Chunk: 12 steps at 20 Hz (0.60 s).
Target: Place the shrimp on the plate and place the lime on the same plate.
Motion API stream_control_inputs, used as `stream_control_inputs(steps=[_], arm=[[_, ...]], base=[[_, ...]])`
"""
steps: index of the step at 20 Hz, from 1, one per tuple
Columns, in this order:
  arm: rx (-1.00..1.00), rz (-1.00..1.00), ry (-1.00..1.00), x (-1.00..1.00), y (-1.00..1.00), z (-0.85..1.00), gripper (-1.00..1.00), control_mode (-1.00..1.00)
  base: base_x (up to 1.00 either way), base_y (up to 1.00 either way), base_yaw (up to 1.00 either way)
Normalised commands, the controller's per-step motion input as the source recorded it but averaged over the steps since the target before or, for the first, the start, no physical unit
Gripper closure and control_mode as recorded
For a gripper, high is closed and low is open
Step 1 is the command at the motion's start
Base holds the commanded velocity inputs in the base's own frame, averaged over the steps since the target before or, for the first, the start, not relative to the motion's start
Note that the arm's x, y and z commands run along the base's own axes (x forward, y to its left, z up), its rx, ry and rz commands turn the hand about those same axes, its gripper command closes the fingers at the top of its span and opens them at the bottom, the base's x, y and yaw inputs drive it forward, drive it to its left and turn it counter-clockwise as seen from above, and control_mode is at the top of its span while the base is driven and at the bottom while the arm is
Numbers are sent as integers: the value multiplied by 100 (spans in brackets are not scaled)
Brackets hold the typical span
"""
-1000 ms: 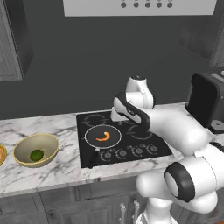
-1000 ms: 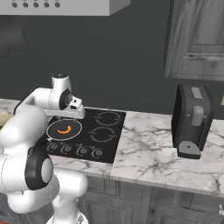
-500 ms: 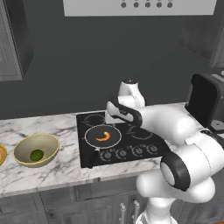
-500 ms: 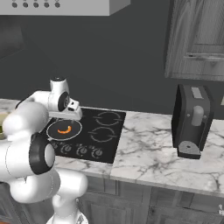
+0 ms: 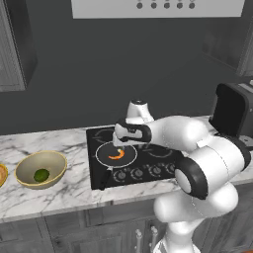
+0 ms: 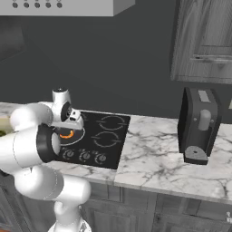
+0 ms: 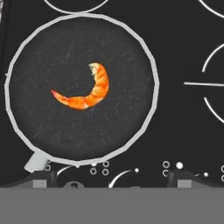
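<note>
Gripper (image 7: 109, 177) above the pan (image 7: 144, 52), jaws wide apart, holding nothing.
The shrimp (image 7: 85, 89) lies centre-left in the hand view, above the fingertips.

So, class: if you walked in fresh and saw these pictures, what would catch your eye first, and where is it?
The bright orange shrimp stands out, lying in the round dark pan on the black cooktop. The white arm's open gripper hangs just above it. Off to the left on the marble counter, the lime sits in a tan bowl.

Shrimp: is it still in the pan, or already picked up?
In the pan. The shrimp lies flat inside the pan, with the open fingers above it, apart.
</note>
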Motion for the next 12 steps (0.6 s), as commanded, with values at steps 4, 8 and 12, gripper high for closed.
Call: stream_control_inputs(steps=[4,8,12], arm=[[0,0,0,27,6,-28,-100,-100],[0,0,0,20,7,-13,-100,-100],[0,0,0,13,11,0,-100,-100]], base=[[0,0,0],[0,0,0],[0,0,0]])
